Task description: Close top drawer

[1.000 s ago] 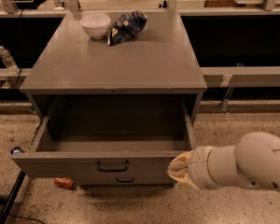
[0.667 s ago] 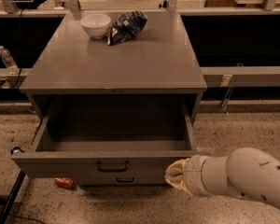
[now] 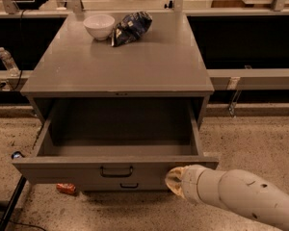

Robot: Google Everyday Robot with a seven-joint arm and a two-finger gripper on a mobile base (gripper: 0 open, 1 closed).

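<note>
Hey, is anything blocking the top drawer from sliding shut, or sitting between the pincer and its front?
Nothing visible. The pincer sits at the top drawer front panel, right of its handle, and no object shows inside the drawer.

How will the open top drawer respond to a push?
Top drawer looks empty, so probably light, sliding straight back. Its metal front seems stiff. Gripper is at the front, off-centre, so it may skew slightly.

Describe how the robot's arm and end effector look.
The arm is a smooth, off-white, rounded tube with a ring seam near the wrist and small dark marks on its shell. The end effector, by the front of the top drawer right of its handle, shows tan, padded-looking covering. No cables show.
</note>
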